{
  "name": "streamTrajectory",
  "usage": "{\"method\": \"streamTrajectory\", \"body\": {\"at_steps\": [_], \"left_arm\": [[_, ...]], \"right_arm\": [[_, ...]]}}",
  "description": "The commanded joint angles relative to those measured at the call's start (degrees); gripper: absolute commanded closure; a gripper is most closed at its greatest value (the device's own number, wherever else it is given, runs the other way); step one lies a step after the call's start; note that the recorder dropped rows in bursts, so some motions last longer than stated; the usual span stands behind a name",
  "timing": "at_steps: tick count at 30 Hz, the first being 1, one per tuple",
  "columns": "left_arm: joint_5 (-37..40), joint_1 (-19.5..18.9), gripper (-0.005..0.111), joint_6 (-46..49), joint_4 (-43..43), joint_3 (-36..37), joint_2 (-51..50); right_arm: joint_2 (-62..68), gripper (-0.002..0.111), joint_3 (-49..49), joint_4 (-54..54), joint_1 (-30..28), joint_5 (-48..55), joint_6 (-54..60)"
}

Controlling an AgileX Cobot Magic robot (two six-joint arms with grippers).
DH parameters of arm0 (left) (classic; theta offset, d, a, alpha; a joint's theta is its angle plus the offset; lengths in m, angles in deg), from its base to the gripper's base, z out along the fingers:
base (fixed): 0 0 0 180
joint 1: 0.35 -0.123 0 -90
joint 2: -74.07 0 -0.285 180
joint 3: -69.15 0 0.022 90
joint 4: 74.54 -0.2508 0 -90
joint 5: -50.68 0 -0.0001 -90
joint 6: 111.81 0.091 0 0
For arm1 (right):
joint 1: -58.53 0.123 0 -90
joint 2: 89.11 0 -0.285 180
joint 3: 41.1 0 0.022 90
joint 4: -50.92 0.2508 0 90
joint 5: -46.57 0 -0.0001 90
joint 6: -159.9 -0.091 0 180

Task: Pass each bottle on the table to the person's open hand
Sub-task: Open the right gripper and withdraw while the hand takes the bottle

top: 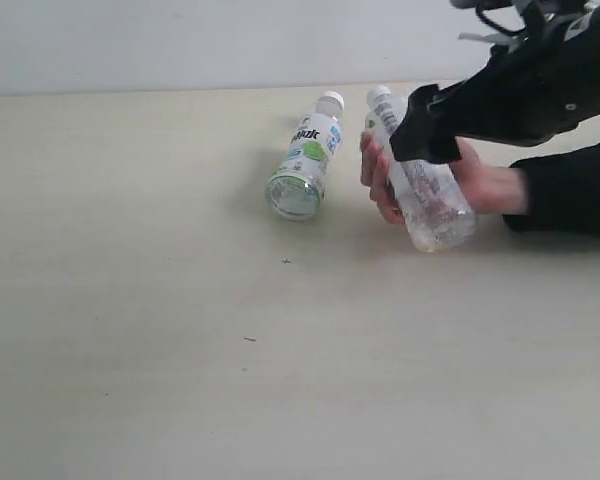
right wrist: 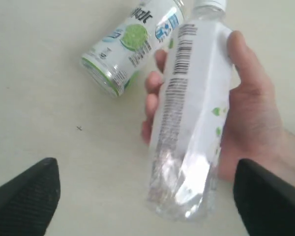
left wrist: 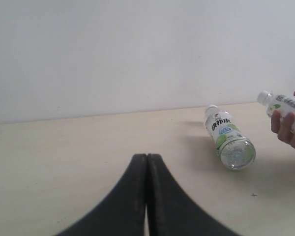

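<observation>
Lime-label bottle (top: 302, 165) showing green-white print, white cap. Barcode-label bottle (right wrist: 187, 113) showing white wrap, grey text, green flecks. Worktop (top: 130, 340) showing pale cream, tiny dark specks.

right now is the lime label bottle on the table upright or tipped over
Tipped over. The lime-label bottle lies on its side on the table, clear base toward the exterior camera, white cap pointing away.

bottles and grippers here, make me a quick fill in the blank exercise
1. The person's hand holds exactly ____ bottle.
2. The green-label bottle lies on its ____ on the table.
3. The jaws of the right gripper stand ____, one on each side of the barcode bottle.
4. The left gripper is ____.
Missing words: one; side; open; shut
</observation>
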Motion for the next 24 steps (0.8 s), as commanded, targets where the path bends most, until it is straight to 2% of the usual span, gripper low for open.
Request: {"method": "streamTrajectory", "body": {"at_steps": [1, 6, 8, 12, 17, 21, 24], "left_arm": [[0.0, -0.1, 0.107, -0.4, 0.1, 0.0, 0.1], [0.0, -0.1, 0.107, -0.4, 0.1, 0.0, 0.1], [0.0, -0.1, 0.107, -0.4, 0.1, 0.0, 0.1], [0.0, -0.1, 0.107, -0.4, 0.1, 0.0, 0.1], [0.0, -0.1, 0.107, -0.4, 0.1, 0.0, 0.1], [0.0, -0.1, 0.107, -0.4, 0.1, 0.0, 0.1], [0.0, -0.1, 0.107, -0.4, 0.1, 0.0, 0.1]], "right_arm": [[-9.8, 0.045, -2.1, 3.6, -0.3, 1.7, 3.1], [-26.9, 0.094, -8.5, 6.7, -0.2, 5.3, 6.2], [-33.9, 0.108, -11.7, 4.0, -0.2, 8.3, 6.0], [-49.0, 0.108, -19.4, -1.7, -0.2, 10.9, 6.0], [-68.5, 0.108, -26.7, -4.7, -0.2, 5.5, 5.1], [-75.0, 0.108, -31.9, -8.1, -0.2, -3.6, 2.9], [-75.2, 0.108, -34.7, -8.1, -0.2, -9.0, 2.1]]}}
